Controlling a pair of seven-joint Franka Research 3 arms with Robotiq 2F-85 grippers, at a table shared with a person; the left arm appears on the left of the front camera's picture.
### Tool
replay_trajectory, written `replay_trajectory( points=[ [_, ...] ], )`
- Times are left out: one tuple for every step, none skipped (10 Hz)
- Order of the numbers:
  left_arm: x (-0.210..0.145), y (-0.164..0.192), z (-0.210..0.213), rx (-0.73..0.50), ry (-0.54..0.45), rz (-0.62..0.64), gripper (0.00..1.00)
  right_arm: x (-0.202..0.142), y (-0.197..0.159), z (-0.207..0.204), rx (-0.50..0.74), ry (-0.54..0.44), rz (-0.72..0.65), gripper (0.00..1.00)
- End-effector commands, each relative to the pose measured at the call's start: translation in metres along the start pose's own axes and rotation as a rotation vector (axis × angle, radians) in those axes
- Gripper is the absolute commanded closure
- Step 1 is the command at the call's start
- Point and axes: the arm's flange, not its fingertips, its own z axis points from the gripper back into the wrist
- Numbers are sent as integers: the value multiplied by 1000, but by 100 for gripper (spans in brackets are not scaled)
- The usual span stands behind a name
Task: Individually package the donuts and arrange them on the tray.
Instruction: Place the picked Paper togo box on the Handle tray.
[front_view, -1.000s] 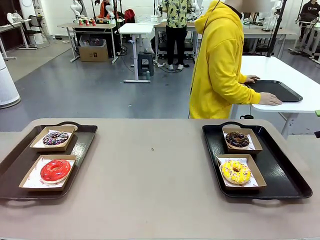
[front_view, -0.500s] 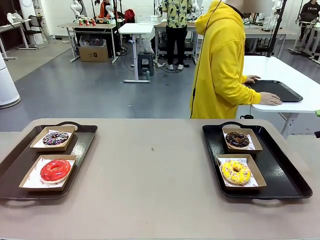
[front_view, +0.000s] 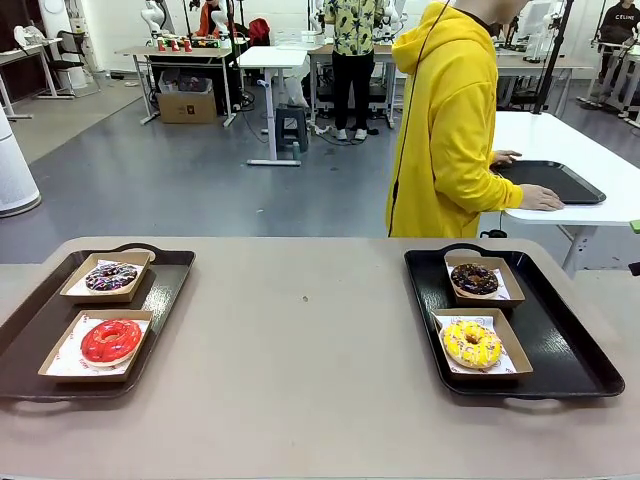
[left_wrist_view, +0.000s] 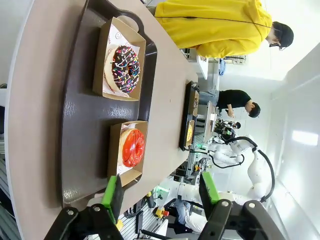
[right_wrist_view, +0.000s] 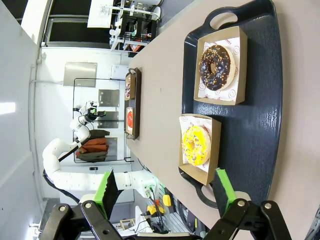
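Front view, nearest row: on the beige bench (front_view: 300, 350), a red-glazed donut (front_view: 110, 340) lies in a shallow cardboard box (front_view: 60, 350) at the near end of the left tray (front_view: 30, 330), and a yellow sprinkled donut (front_view: 472, 343) lies in its own cardboard box (front_view: 515, 350) at the near end of the right tray (front_view: 570, 340). Second row: a dark donut with coloured sprinkles (front_view: 111, 276) sits boxed at the far end of the left tray; a chocolate-glazed donut (front_view: 474, 279) sits boxed at the far end of the right tray. Each donut rests on printed white paper, one per box, and the two boxes on each tray lie just apart. The two trays stand well apart, with bare bench between them.

Beyond the bench, a person in a yellow hoodie (front_view: 445, 130) stands side-on, a hand (front_view: 540, 198) resting by a black tray (front_view: 550, 180) on a white table (front_view: 590, 150).

Left wrist view: the left gripper (left_wrist_view: 160, 192) hangs off to the side of the left tray with its green-padded fingers spread apart, nothing between them; the red-glazed donut lies nearest it.

Right wrist view: the right gripper (right_wrist_view: 165, 192) hangs off to the side of the right tray, fingers likewise spread and holding nothing; the yellow sprinkled donut lies nearest it.
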Motion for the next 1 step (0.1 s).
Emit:
replay_trajectory(
  points=[
    [-4,-2,-1,14,-6,-4,20,0,0,-1,-2,-3,-3,0]
  ],
)
